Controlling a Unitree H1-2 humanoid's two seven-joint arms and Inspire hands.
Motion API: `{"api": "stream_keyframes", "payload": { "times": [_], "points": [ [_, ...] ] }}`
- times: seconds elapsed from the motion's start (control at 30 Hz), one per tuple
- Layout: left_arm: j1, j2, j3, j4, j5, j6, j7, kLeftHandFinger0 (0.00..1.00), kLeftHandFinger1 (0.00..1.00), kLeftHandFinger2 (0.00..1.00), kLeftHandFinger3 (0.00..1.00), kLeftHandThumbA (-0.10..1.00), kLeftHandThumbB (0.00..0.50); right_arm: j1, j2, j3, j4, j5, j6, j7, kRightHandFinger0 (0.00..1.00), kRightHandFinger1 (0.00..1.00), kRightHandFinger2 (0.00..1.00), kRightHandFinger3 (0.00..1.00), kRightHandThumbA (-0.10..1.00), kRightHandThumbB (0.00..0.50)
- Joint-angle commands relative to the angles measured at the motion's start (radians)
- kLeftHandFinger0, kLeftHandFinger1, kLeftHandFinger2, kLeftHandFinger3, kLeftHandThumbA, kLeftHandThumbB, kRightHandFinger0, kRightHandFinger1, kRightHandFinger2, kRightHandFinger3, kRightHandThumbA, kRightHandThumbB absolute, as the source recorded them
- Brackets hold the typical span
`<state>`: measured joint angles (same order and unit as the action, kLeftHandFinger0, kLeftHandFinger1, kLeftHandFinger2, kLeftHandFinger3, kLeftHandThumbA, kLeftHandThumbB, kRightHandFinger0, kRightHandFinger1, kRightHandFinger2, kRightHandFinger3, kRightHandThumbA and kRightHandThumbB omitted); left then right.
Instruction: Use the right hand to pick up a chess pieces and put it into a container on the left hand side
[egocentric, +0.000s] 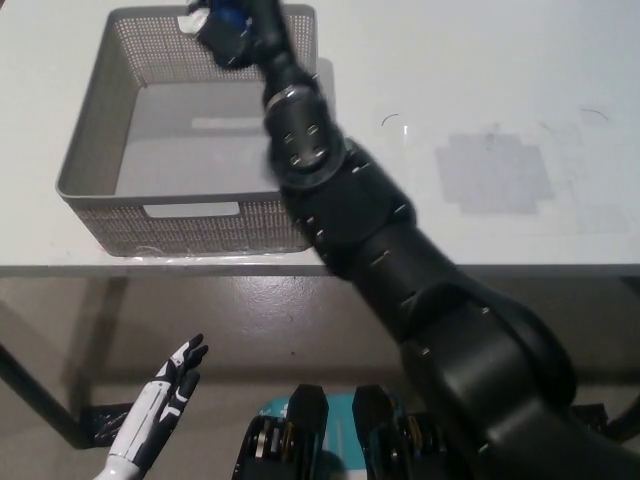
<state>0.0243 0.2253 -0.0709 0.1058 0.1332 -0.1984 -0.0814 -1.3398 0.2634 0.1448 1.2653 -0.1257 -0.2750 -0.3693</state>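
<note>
A blue chess piece (229, 12) was held closed in the right hand (232, 32) above the far edge of the grey basket (90, 150). Transport appeared nearly done; release was judged next. The left hand (160, 405) rested low, fingers spread.

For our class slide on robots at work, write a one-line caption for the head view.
Black right robot hand holds a blue chess piece over the grey basket; white left robot hand rests low.
</note>
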Motion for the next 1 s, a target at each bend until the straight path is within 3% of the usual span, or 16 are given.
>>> {"api": "stream_keyframes", "payload": {
  "times": [0.0,0.33,0.5,0.63,0.67,0.77,0.8,0.83,0.87,0.93,0.97],
  "points": [
    [-0.007,0.007,0.003,-0.037,-0.011,0.0,-0.016,1.0,1.0,1.0,1.0,1.0,0.43,-0.078,0.032,0.036,0.038,-0.047,-0.069,0.003,0.0,0.29,0.74,0.77,-0.1,0.121],
    [-0.015,0.012,-0.003,-0.037,0.009,-0.008,-0.021,1.0,1.0,1.0,1.0,1.0,0.424,-0.029,0.026,0.125,0.118,-0.111,-0.043,-0.033,0.0,0.32,0.77,0.89,-0.1,0.104],
    [-0.02,0.016,-0.005,-0.041,0.018,0.001,-0.021,1.0,1.0,1.0,1.0,1.0,0.381,-0.011,0.009,0.131,0.137,-0.109,-0.032,-0.012,0.0,0.34,0.77,0.89,-0.1,0.105],
    [-0.025,0.016,-0.004,-0.038,0.011,0.001,-0.024,1.0,1.0,1.0,1.0,1.0,0.403,-0.008,0.0,0.131,0.141,-0.111,-0.042,-0.016,0.0,0.37,0.79,0.89,-0.1,0.123],
    [-0.025,0.016,-0.004,-0.035,0.01,-0.003,-0.024,1.0,1.0,1.0,1.0,1.0,0.4,-0.007,-0.001,0.131,0.14,-0.114,-0.046,-0.033,0.02,0.37,0.76,0.85,-0.1,0.155],
    [-0.022,0.016,-0.004,-0.045,0.012,0.012,-0.026,1.0,1.0,1.0,1.0,1.0,0.417,-0.008,-0.002,0.13,0.139,-0.118,-0.032,-0.044,0.04,0.32,0.63,0.71,-0.05,0.182],
    [-0.023,0.017,-0.004,-0.044,0.013,0.01,-0.025,1.0,1.0,1.0,1.0,1.0,0.41,-0.008,-0.004,0.129,0.14,-0.118,-0.026,-0.038,0.05,0.28,0.53,0.69,0.05,0.185],
    [-0.023,0.018,-0.005,-0.042,0.012,0.011,-0.027,1.0,1.0,1.0,1.0,1.0,0.409,-0.01,-0.009,0.126,0.138,-0.114,-0.021,-0.007,0.37,0.62,0.85,0.98,0.2,0.214],
    [-0.024,0.019,-0.005,-0.041,0.011,0.01,-0.029,1.0,1.0,1.0,1.0,1.0,0.409,-0.012,-0.011,0.124,0.138,-0.111,-0.017,0.009,0.45,0.63,0.81,0.97,0.26,0.215],
    [-0.022,0.019,-0.005,-0.043,0.011,0.012,-0.029,1.0,1.0,1.0,1.0,1.0,0.405,-0.013,-0.015,0.113,0.139,-0.097,-0.01,0.059,0.7,0.86,1.0,1.0,0.43,0.283],
    [-0.022,0.02,-0.006,-0.044,0.014,0.012,-0.029,1.0,1.0,1.0,1.0,1.0,0.41,-0.013,-0.018,0.111,0.139,-0.095,-0.008,0.074,0.76,0.95,1.0,1.0,0.5,0.327]
  ]
}}
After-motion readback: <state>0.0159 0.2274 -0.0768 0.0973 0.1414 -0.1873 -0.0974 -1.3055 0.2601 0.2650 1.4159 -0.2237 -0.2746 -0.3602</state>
